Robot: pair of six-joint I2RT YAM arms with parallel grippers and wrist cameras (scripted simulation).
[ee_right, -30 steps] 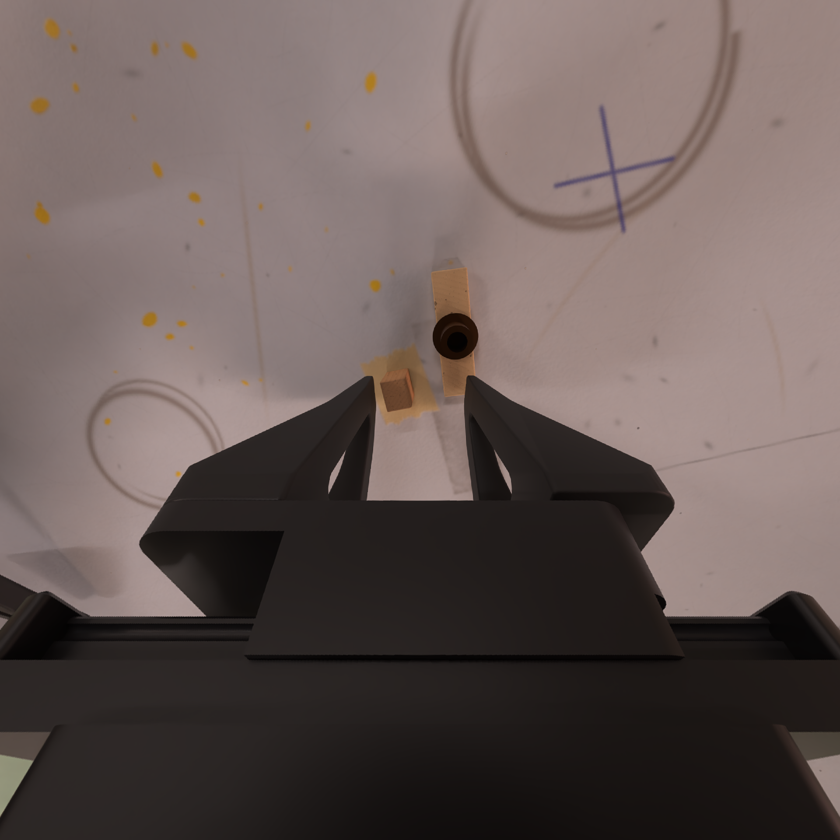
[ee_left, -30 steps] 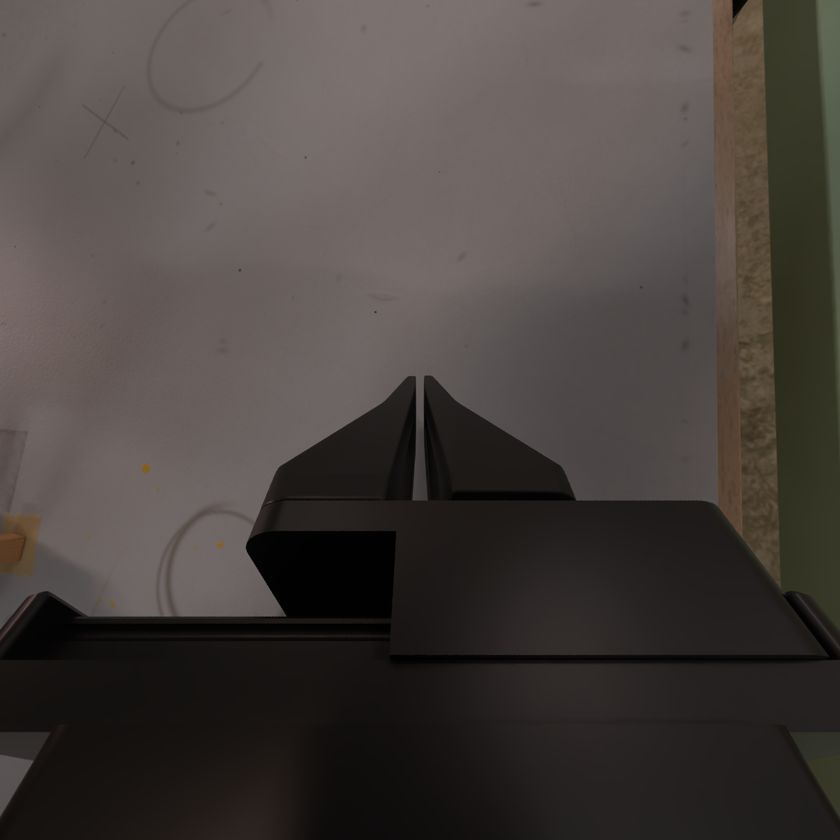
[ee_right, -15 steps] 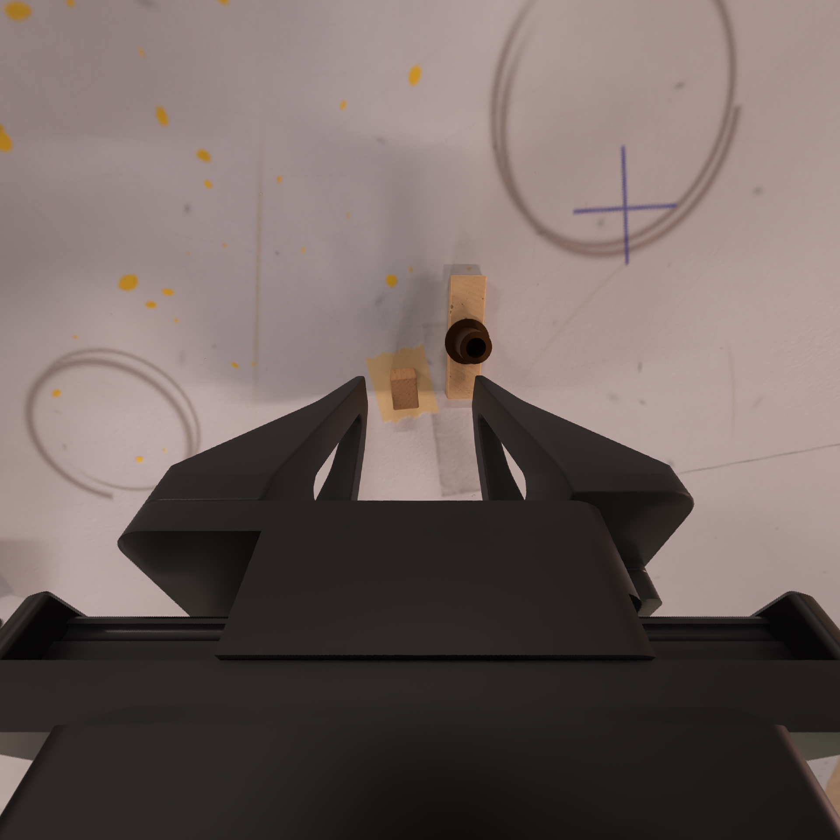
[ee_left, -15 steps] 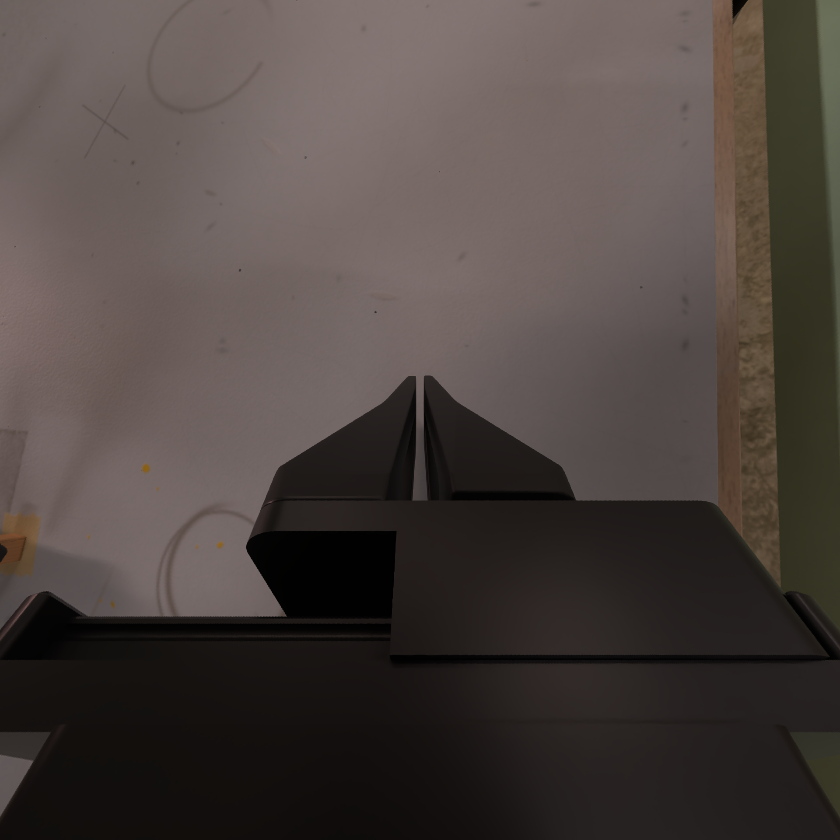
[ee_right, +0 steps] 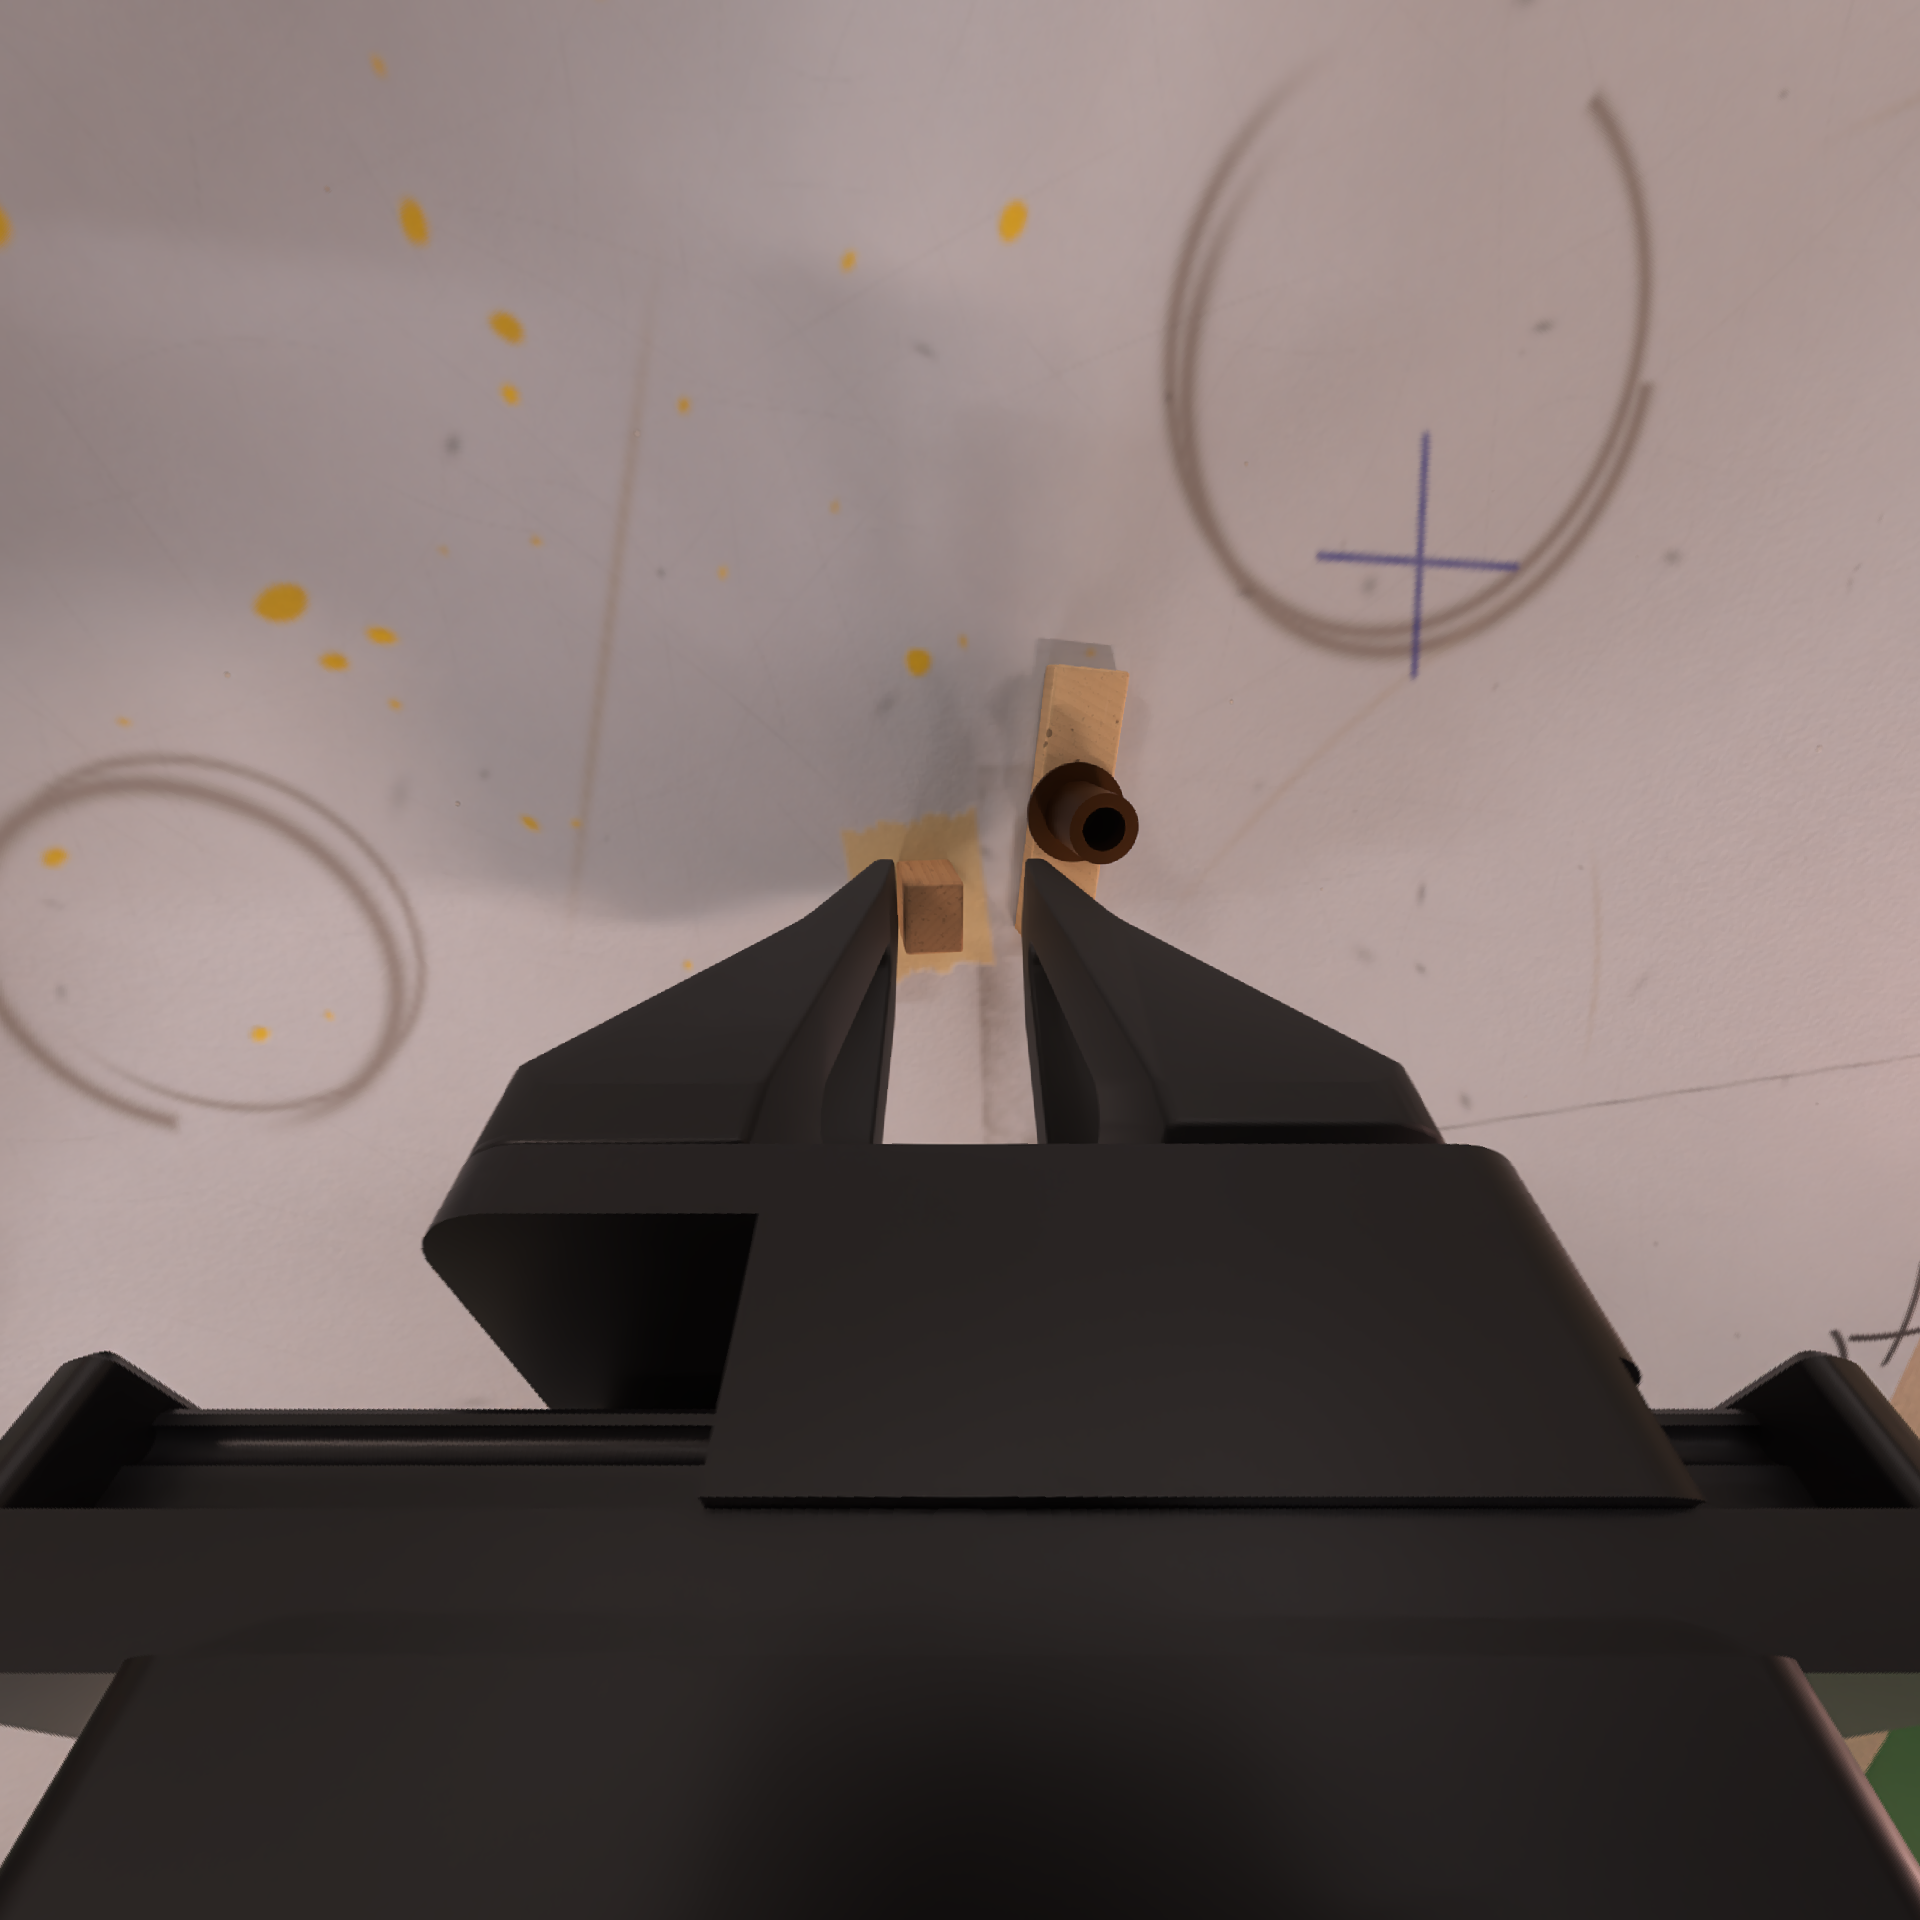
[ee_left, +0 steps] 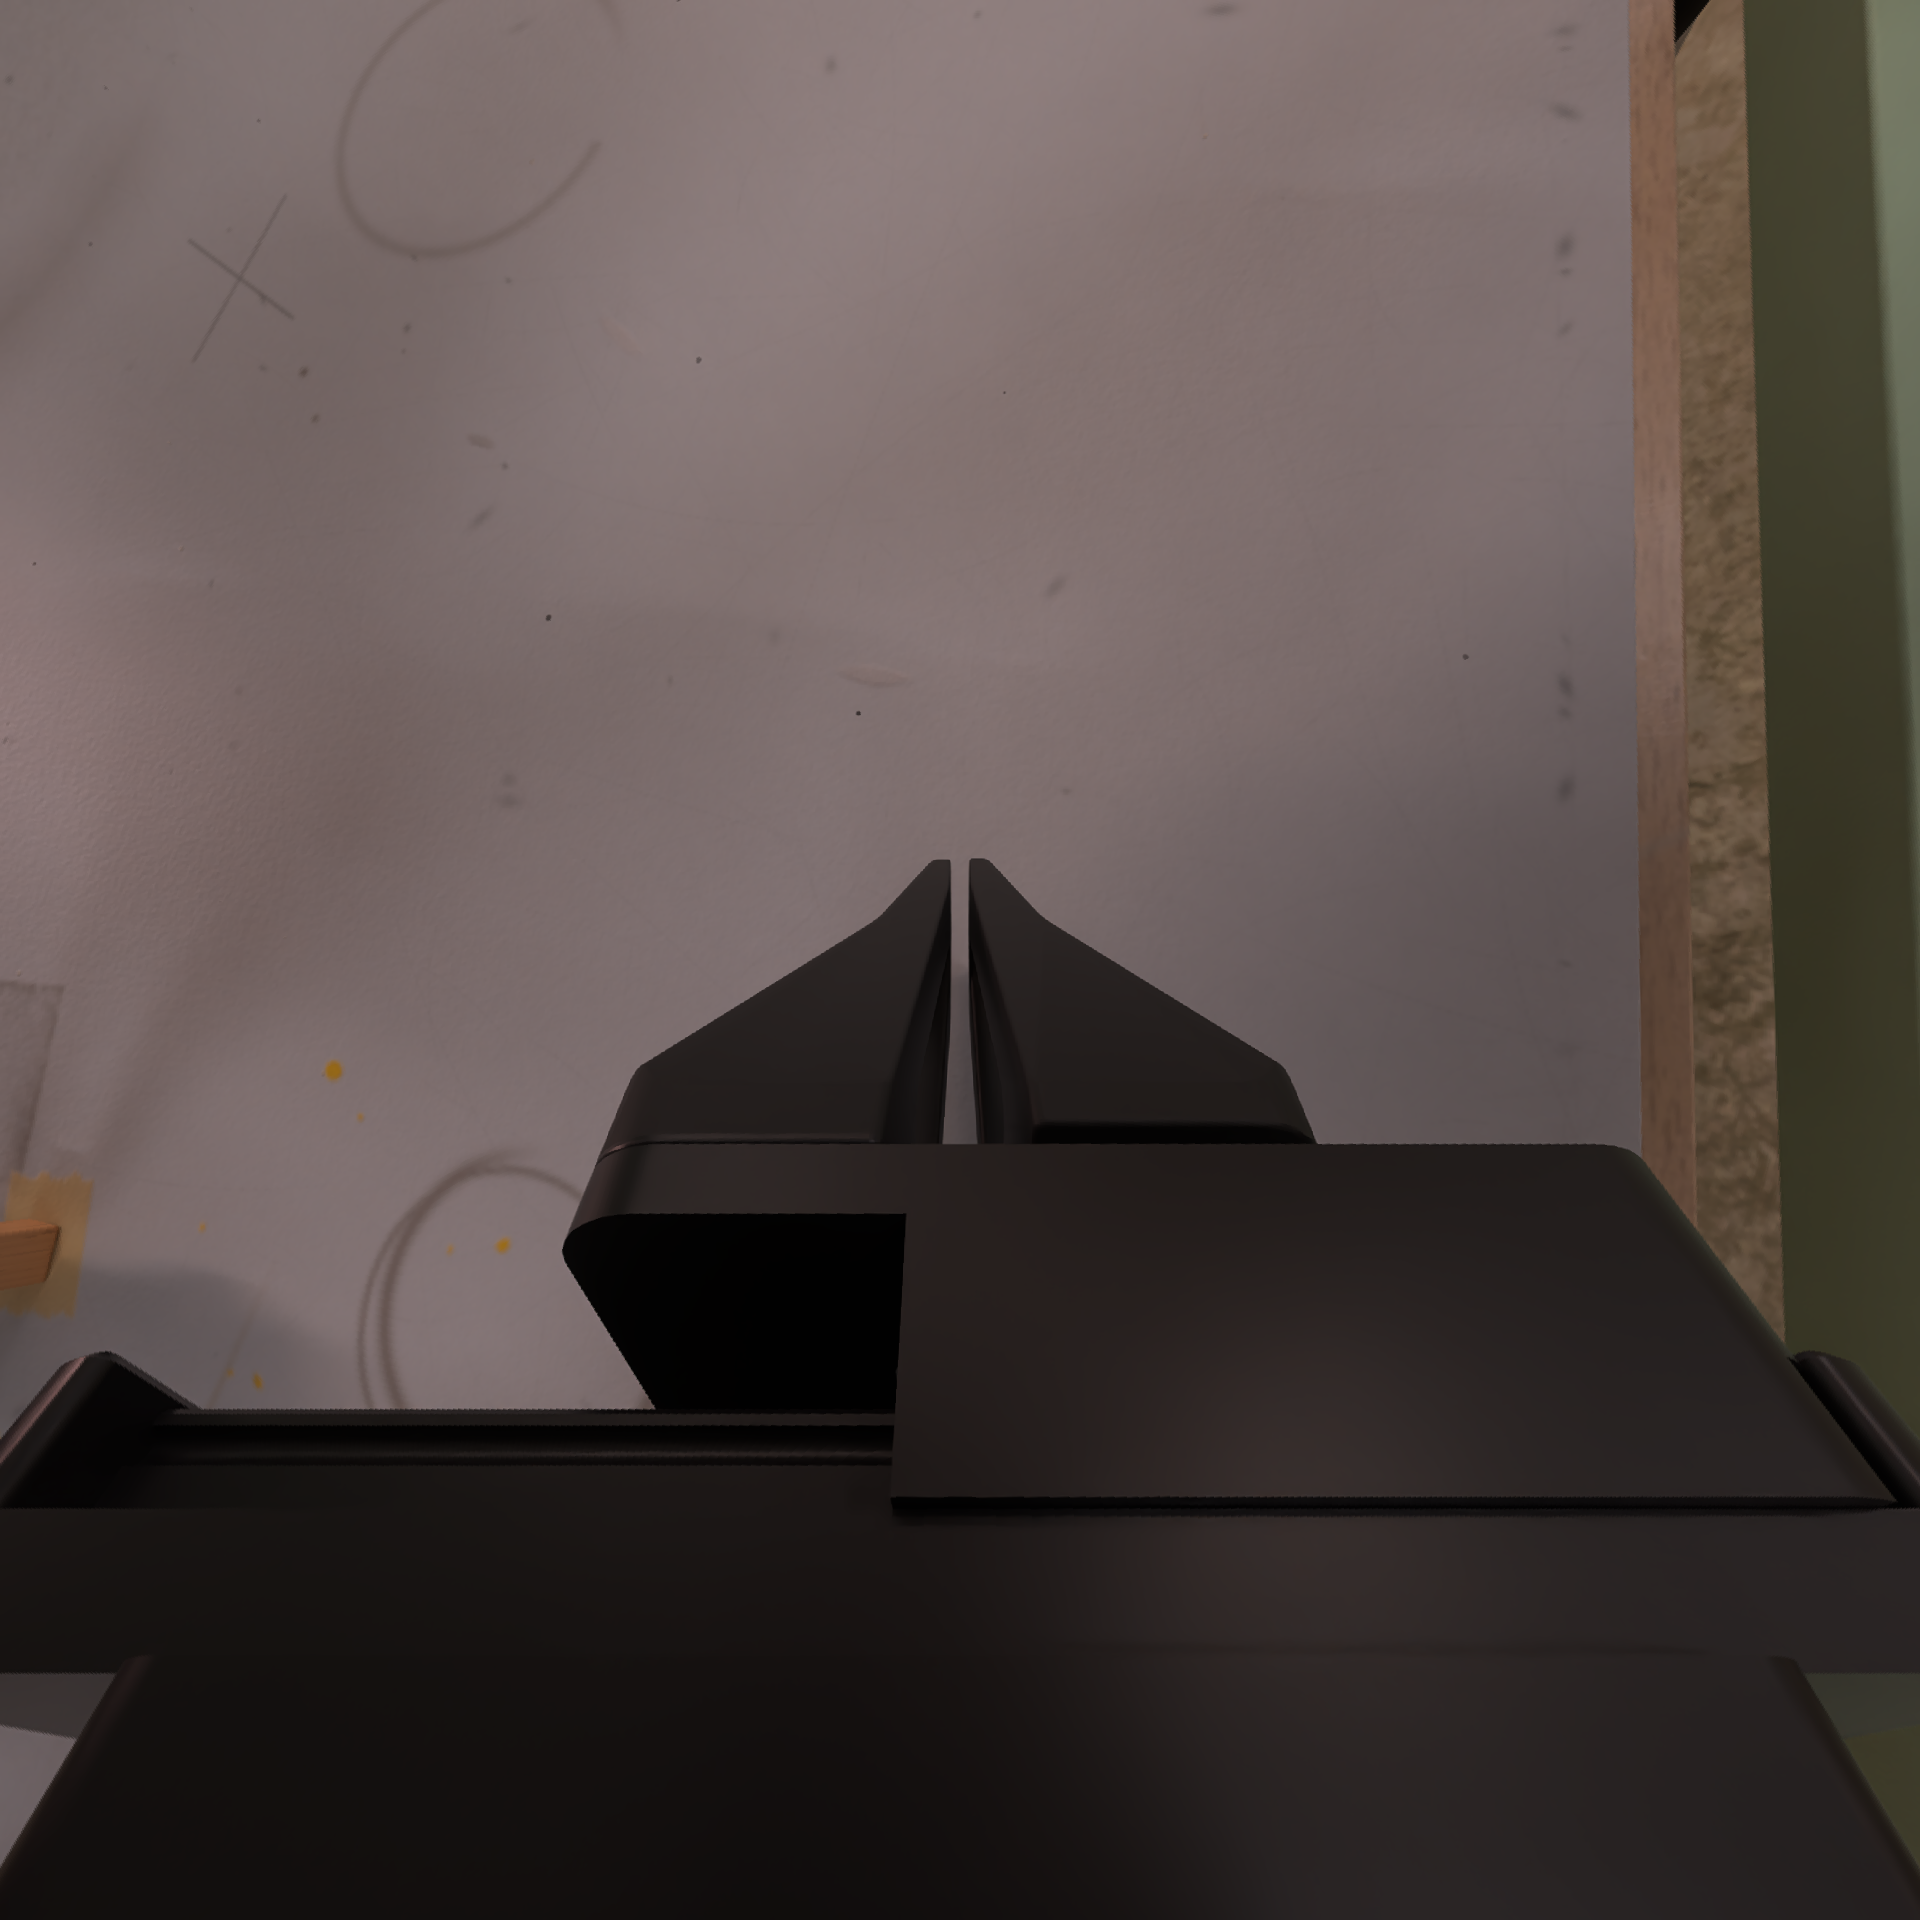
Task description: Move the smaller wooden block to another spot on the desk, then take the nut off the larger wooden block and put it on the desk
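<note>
In the right wrist view a small wooden block [ee_right: 930, 902] sits on a patch of tan tape [ee_right: 935, 847] on the white desk. To its right lies a longer pale wooden block [ee_right: 1081, 712] with a dark brown nut [ee_right: 1086, 824] standing on it. My right gripper [ee_right: 958, 878] is open above the desk, and the small block shows between its fingertips, next to the left one. My left gripper [ee_left: 959, 868] is shut and empty over bare desk. A wooden block end [ee_left: 26, 1255] on tape shows at the left edge of the left wrist view.
The desk bears pencil circles [ee_right: 197, 935], a blue cross [ee_right: 1418, 561] and yellow paint spots [ee_right: 281, 603]. In the left wrist view the desk's wooden edge [ee_left: 1660, 623] runs down the right side, with a green wall [ee_left: 1839, 623] beyond.
My right gripper has come closer to the blocks and its fingers have narrowed, and the small block still shows between the tips. The left gripper has not moved.
</note>
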